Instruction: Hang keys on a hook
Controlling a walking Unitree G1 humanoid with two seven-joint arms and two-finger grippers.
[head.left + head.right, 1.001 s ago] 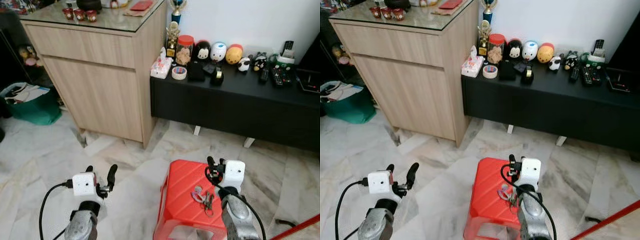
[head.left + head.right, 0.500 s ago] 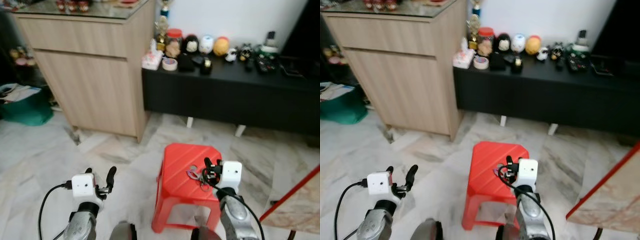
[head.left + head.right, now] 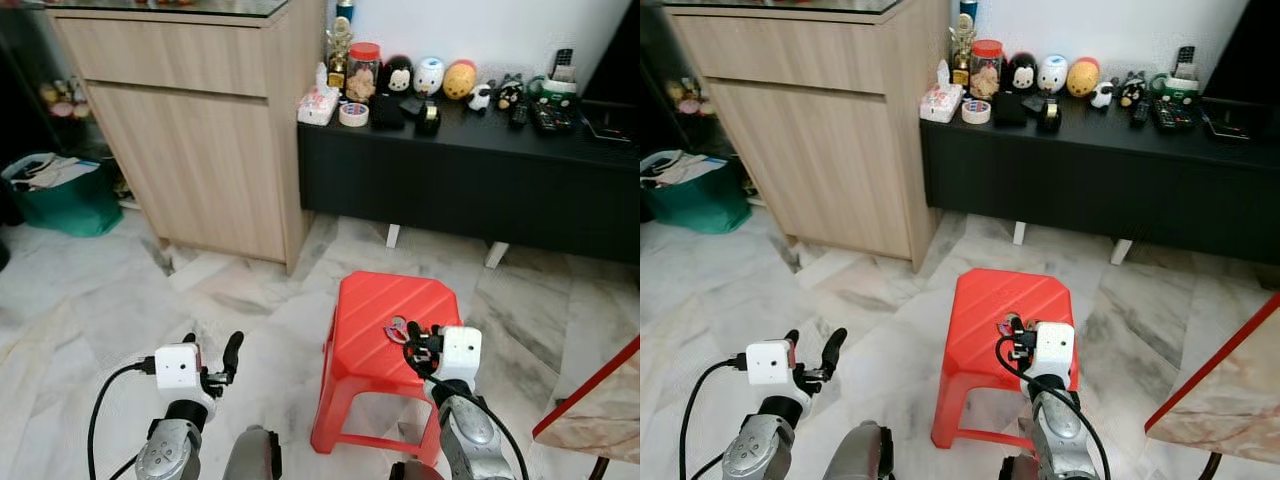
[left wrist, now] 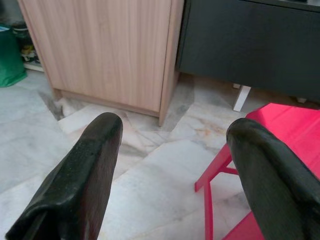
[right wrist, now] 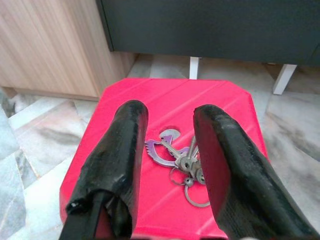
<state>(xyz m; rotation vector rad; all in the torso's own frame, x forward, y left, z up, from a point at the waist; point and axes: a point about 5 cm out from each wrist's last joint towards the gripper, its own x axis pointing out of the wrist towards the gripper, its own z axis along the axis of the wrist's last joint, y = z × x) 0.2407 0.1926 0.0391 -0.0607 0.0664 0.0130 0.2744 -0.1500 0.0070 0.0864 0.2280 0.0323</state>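
Observation:
A bunch of keys (image 5: 177, 160) with a purple piece lies on top of a red plastic stool (image 3: 375, 310) on the marble floor. My right gripper (image 5: 170, 112) hovers just above and behind the keys, open, and the keys lie in the gap between its two black fingers (image 5: 122, 145) in the right wrist view. In the left eye view the right gripper (image 3: 420, 335) sits at the stool's near right part beside the keys (image 3: 396, 329). My left gripper (image 3: 212, 348) is open over the floor to the left of the stool, holding nothing.
A light wooden cabinet (image 3: 200, 130) stands ahead on the left. A low black bench (image 3: 470, 185) along the wall carries toys, tape and remotes. A green bag (image 3: 55, 195) sits at far left. A red-edged marble slab (image 3: 600, 405) juts in at the lower right.
The whole picture has shifted as the camera moved, so the stool's legs now show. My right gripper stays by the keys. Both grippers remain open.

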